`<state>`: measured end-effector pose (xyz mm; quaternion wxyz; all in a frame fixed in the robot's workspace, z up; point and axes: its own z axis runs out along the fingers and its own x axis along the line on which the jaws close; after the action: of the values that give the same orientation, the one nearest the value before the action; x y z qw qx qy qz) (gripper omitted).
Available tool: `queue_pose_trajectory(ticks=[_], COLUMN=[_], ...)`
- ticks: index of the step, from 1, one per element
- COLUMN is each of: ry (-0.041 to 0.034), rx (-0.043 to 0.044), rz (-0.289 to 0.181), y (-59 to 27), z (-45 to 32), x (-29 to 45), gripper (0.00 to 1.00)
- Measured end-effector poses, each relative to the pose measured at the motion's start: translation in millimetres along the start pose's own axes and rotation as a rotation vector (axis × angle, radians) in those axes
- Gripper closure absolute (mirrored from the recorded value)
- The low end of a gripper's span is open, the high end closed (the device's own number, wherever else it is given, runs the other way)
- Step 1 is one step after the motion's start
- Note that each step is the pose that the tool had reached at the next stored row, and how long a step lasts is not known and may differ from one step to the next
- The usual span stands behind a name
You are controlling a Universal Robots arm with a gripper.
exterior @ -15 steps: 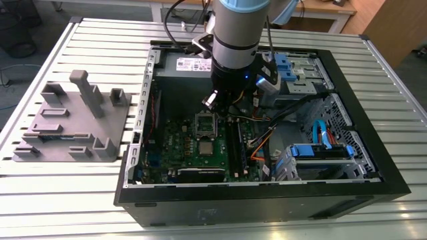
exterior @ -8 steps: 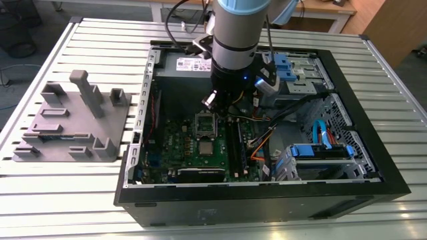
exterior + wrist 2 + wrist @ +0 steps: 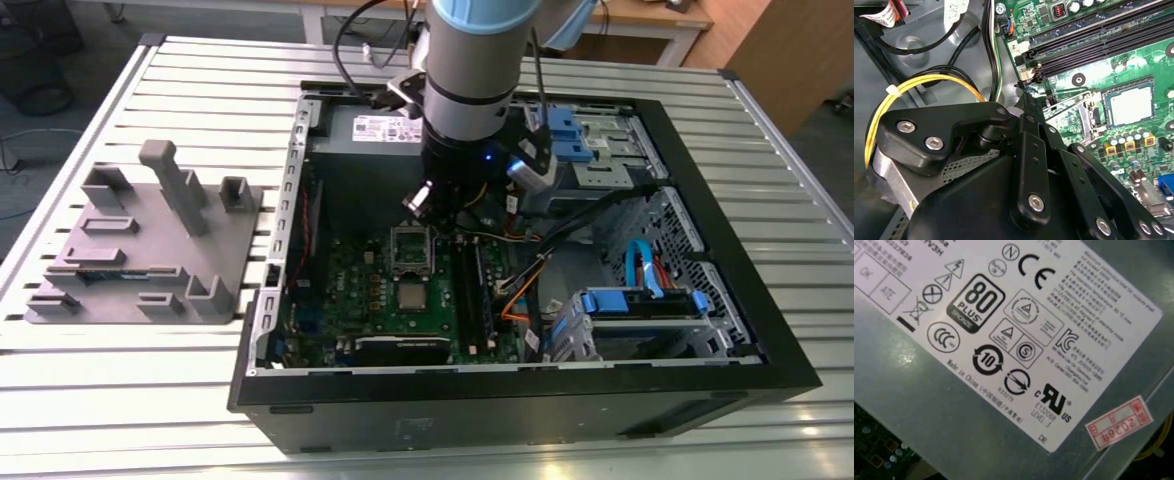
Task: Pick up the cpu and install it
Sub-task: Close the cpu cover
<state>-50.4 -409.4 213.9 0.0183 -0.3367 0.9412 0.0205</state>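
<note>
Silvery cpu (image 3: 1129,107) sits seated in its socket (image 3: 1114,107).

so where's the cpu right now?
The cpu sits on the green motherboard inside the open case, just below the metal socket frame in the exterior view; the second wrist view shows it too.

I see a slatted aluminium table (image 3: 174,400) carrying everything, its long grooved profiles running across the exterior view. On it, toward the exterior view's left, sits a grey plastic fixture (image 3: 140,250) with upright posts and slots, and just beside it, toward the exterior view's right, lies an open black computer case (image 3: 534,400) on its side, taking up most of the surface. The two stand close but I can't tell whether they touch.
</note>
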Motion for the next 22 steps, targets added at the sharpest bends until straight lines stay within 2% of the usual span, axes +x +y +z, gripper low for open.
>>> queue_pose_trajectory(ticks=[7, 22], ry=[-0.0009, -0.0005], rx=[0.0007, 0.0008], rz=[0.016, 0.016], y=[2.8, 4.0], z=[3.7, 7.8], x=[-2.3, -0.7], gripper=[0.89, 0.89])
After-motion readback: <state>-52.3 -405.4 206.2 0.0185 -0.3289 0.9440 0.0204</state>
